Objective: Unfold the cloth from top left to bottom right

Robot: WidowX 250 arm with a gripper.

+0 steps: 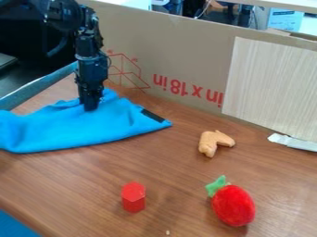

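1. The wooden table (170,166) runs beneath everything, with a cardboard wall (192,51) along its far side.
2. The blue cloth (93,129) lies at far left, apparently folded over into a long, rumpled band, its tapered end pointing right.
3. The black arm (91,60) hangs over the cloth's far part.
4. Its gripper (91,107) is down at the cloth; I can't tell how wide it is or whether it has hold of any fabric. The step in hand looks like securing the upper layer. Next calls for a sure pinch, a slight lift, then a sweep towards near right.
5. The toy strawberry (234,206), tan piece (213,142) and red block (133,197) sit apart, nearer; the opening cloth could brush the block.
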